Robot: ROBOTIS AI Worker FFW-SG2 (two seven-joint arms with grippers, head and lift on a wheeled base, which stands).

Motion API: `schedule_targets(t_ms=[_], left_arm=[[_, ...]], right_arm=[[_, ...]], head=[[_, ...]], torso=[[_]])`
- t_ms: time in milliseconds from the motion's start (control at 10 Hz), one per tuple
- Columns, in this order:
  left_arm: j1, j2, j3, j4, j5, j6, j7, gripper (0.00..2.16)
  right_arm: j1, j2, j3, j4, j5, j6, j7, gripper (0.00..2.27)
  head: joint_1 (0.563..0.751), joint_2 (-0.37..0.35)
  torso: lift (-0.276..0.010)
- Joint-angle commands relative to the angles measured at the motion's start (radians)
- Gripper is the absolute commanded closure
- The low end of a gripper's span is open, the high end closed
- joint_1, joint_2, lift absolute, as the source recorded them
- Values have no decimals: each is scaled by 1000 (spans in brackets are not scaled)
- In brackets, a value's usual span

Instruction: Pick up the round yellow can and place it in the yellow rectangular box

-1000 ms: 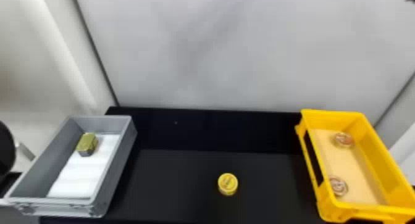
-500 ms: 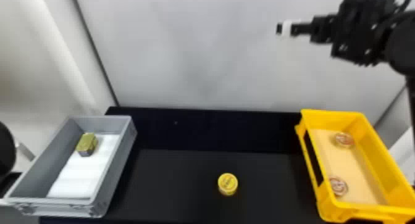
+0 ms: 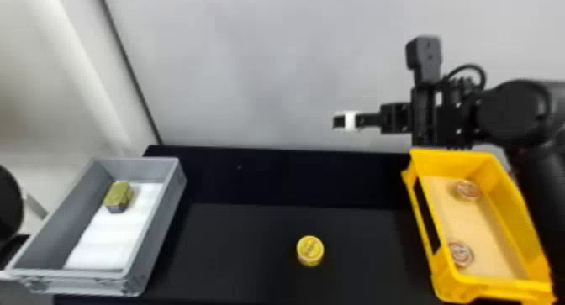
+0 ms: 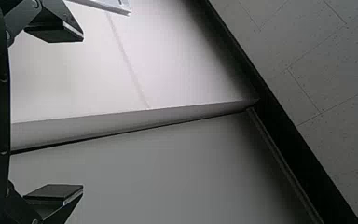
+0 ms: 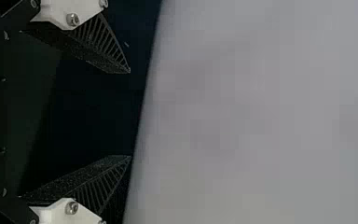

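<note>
The round yellow can [image 3: 310,250] stands on the black table, near the middle of its front part in the head view. To its right is the yellow rectangular box [image 3: 489,295], with two round cans inside. My right gripper [image 3: 339,121] is high at the right, above and behind the can, pointing left. In the right wrist view, the right gripper [image 5: 130,114] has its two fingers wide apart and nothing between them. The left gripper [image 4: 83,114] is open and holds nothing, facing a pale wall in the left wrist view.
A grey box [image 3: 155,237] with a white liner stands at the left, holding a small gold block [image 3: 118,195]. The black table [image 3: 244,249] spans between the two boxes, and a pale wall [image 3: 252,73] rises behind it.
My right arm has come into the head view from the right, then moved down and to the left, and now stands behind and above the yellow box. Can and boxes have not moved.
</note>
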Motion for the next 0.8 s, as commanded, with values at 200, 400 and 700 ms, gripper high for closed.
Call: schedule_targets(t_ms=[200, 400, 700], left_arm=[[-2, -3, -2, 2, 2, 0, 2, 133], [-6, -5, -9, 8, 2, 0, 2, 133], [-17, -13, -23, 17, 2, -5, 0, 133]], right_arm=[[56, 15, 90, 85, 423, 56, 449, 110], [58, 51, 136, 157, 786, 50, 804, 110], [75, 85, 201, 249, 967, -42, 977, 93]], head=[[694, 54], [694, 54], [694, 54]], torso=[[-3], [-3], [-3]])
